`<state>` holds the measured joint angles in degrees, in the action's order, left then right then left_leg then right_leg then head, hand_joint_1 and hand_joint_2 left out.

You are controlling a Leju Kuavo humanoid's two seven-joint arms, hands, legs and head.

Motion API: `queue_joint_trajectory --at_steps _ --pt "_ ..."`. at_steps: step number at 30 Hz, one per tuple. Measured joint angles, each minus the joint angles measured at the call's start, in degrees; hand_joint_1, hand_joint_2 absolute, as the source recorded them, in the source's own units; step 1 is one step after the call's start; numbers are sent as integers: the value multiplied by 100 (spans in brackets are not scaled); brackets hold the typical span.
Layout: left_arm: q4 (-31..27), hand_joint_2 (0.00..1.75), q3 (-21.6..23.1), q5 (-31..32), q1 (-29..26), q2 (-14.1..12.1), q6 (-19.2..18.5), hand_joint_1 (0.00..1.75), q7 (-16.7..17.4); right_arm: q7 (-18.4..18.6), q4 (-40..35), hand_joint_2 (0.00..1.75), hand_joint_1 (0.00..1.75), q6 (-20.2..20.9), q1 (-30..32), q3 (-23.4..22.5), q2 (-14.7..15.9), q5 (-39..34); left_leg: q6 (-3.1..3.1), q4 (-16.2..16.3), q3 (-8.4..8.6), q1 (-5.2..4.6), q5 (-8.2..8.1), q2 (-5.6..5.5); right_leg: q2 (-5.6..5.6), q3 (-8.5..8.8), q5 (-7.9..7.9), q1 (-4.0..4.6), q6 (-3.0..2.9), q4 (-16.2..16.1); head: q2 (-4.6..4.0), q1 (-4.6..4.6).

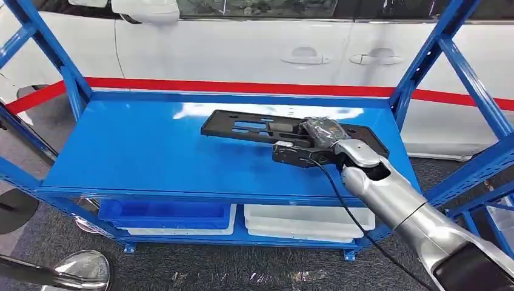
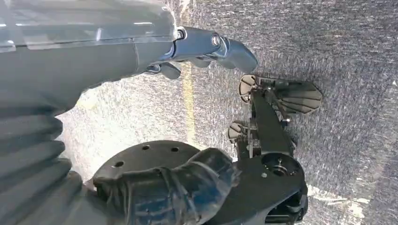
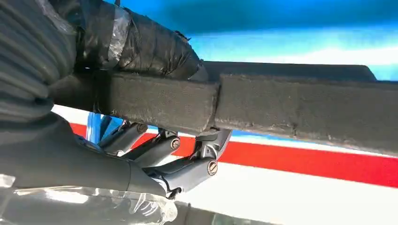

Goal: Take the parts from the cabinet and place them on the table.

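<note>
A blue metal cabinet (image 1: pixel 73 91) stands before a white car (image 1: pixel 242 42). On its top shelf (image 1: pixel 139 151), toward the back right corner, lies a flat black part (image 1: pixel 242 126) with slotted openings. The robot's right hand (image 1: pixel 309 145) grips the part's right end, the fingers wrapped over the top far side and the thumb underneath on the near side. The left hand (image 2: pixel 206 49) hangs over grey carpeted floor (image 2: pixel 352 47), holding nothing, fingers loosely apart. Below the shelf sit a blue tray (image 1: pixel 163 213) and a white tray (image 1: pixel 303 221).
</note>
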<state>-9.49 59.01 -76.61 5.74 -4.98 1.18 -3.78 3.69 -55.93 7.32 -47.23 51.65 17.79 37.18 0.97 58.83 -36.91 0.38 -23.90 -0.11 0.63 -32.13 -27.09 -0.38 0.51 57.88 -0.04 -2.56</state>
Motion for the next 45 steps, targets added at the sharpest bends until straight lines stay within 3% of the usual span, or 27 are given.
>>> queue_joint_trajectory --at_steps 5,11,13,14,16,18,19,20,22,23,24,25,26,29,30,31,33,34,35,36,37,39,40,41,42,44,45 --pt "0 175 0 33 0 2 149 0 85 4 -335 175 175 -123 71 -103 74 -39 -2 -3 2 0 2 0 0 0 0 0 0 0 0 0" --pt "0 175 0 81 1 2 257 0 164 188 -1348 175 175 -188 207 -486 203 -162 -5 -3 2 0 3 -1 -1 1 0 -1 0 0 0 -2" --pt "2 175 0 81 2 -2 323 0 273 314 -1883 175 175 -182 269 -718 214 -162 46 18 3 -50 10 -17 -5 21 43 -48 65 -59 0 -9" --pt "2 175 0 81 4 0 337 0 315 334 -2100 175 175 -179 284 -825 216 -151 87 -102 56 -14 55 9 12 45 54 -12 86 -93 0 -2" --pt "2 175 0 81 1 17 345 0 394 385 -2486 175 175 -155 308 -1023 234 -81 123 -298 167 40 140 40 -11 -41 -222 -17 87 178 0 20" --pt "2 175 0 85 13 22 330 0 453 389 -2847 175 175 -127 329 -1073 232 -24 137 -298 159 47 152 61 -10 -390 -708 -42 109 1036 0 46" --pt "2 175 0 85 15 28 315 0 474 380 -3002 175 175 -100 378 -1078 232 -9 136 -296 155 50 153 69 -11 -538 -844 -63 129 1401 0 41" --pt "2 175 0 87 14 33 302 0 481 365 -3146 175 175 -85 437 -1080 232 -7 126 -287 149 63 158 69 -13 -599 -835 -93 156 1567 0 44" --pt "2 175 0 85 14 41 273 0 503 347 -3409 175 175 -50 489 -1089 232 -18 66 -222 103 120 157 68 -29 -352 -462 -177 241 1111 0 44" --pt "2 175 0 83 16 44 254 0 509 337 -3517 175 175 -37 478 -1100 236 -43 11 -146 56 164 141 67 -56 -88 -212 -229 301 602 0 44" --pt "2 175 0 78 18 44 241 0 514 319 -3624 175 175 -26 458 -1110 241 -79 -59 -49 -2 182 115 66 -83 131 -141 -285 376 128 0 53" --pt "11 175 0 79 20 11 238 0 516 297 -3692 175 175 -24 446 -1117 241 -116 -132 -14 -65 161 118 44 -17 162 -182 -188 356 208 0 63" --pt "13 175 0 76 20 35 223 0 527 284 -3780 175 175 -15 450 -1124 247 -147 -177 17 -75 155 133 40 11 50 -120 -195 252 268 0 59" --pt "11 175 2 76 -3 48 201 0 531 278 -3941 175 175 -9 460 -1126 256 -184 -295 0 -153 173 270 16 20 -79 -103 -181 85 286 0 46" --pt "11 175 2 74 -1 48 201 0 531 271 -3980 175 175 -2 450 -1132 267 -216 -317 49 -202 210 204 21 16 -127 -45 -196 -5 264 0 42" --pt "11 175 2 68 0 50 199 0 531 269 -4016 175 175 9 449 -1135 267 -269 -311 233 -297 202 -40 34 17 -171 2 -181 -62 259 0 35" --pt "11 175 2 35 3 52 186 0 538 245 -4077 175 175 63 435 -1137 267 -422 -291 1065 -551 170 -670 26 20 -277 89 -153 -138 256 0 20" --pt "11 175 2 28 7 52 186 0 540 245 -4086 175 175 90 435 -1137 267 -481 -286 1528 -675 154 -904 26 22 -335 132 -121 -160 259 0 11" --pt "11 175 2 17 12 52 186 0 549 245 -4088 175 175 107 435 -1135 269 -531 -262 1799 -716 140 -1002 26 24 -391 173 -88 -173 261 0 13" --pt "11 175 2 15 13 55 186 0 557 247 -4088 175 175 116 434 -1135 269 -562 -230 1816 -646 123 -978 26 29 -443 213 -61 -183 263 0 11" --pt "11 175 2 2 13 54 186 0 566 253 -4090 175 175 120 428 -1135 271 -586 -174 1583 -430 91 -863 25 29 -497 257 -28 -188 264 0 11" --pt "11 175 2 -2 18 57 186 0 581 256 -4092 175 175 116 389 -1135 282 -627 -6 643 264 -10 -560 6 30 -572 335 23 -190 261 0 11" --pt "13 175 2 -7 37 35 190 0 581 256 -4112 175 175 109 358 -1135 286 -649 110 181 561 -66 -629 -16 15 -587 368 6 -185 263 0 22" --pt "13 175 2 -13 40 41 190 0 588 256 -4134 175 175 105 329 -1135 304 -667 80 48 652 -77 -615 27 15 -610 406 33 -154 249 0 24" --pt "13 175 2 -18 44 44 190 0 588 253 -4140 175 175 103 311 -1135 306 -673 73 51 616 -104 -544 16 -6 -597 441 16 -118 219 0 9" --pt "13 175 2 -18 57 46 190 0 588 249 -4142 175 175 103 296 -1132 308 -703 113 -19 566 -133 -492 10 -16 -589 535 -7 -54 159 0 0" --pt "13 175 2 -15 49 57 190 0 588 249 -4147 175 175 105 295 -1132 319 -726 142 -142 556 -84 -392 25 -4 -591 574 38 -4 127 0 0"
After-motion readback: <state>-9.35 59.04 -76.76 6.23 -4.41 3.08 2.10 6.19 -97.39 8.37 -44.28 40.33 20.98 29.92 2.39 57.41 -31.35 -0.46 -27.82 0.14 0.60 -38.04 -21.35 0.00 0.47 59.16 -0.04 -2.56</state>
